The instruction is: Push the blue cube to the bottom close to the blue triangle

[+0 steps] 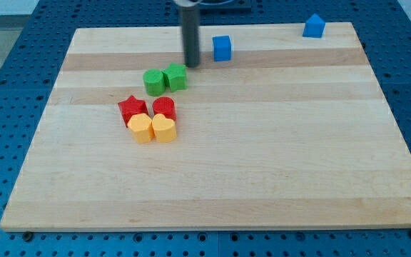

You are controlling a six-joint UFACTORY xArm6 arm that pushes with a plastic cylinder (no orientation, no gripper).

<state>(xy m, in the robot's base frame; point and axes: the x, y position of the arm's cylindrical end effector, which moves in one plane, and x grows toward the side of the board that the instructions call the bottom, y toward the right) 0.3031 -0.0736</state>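
The blue cube (222,48) sits near the view's top, a little right of centre. The blue triangle-like block (314,26) sits at the view's top right, close to the board's far edge. My tip (191,65) is the lower end of a dark rod coming down from the view's top. It stands just left of the blue cube, with a small gap between them, and just above-right of the green blocks.
Two green blocks (154,82) (176,76) sit side by side left of centre. Below them are a red star (133,109), a red block (164,108), a yellow block (141,129) and a yellow heart (164,128). The wooden board (262,157) lies on a blue perforated table.
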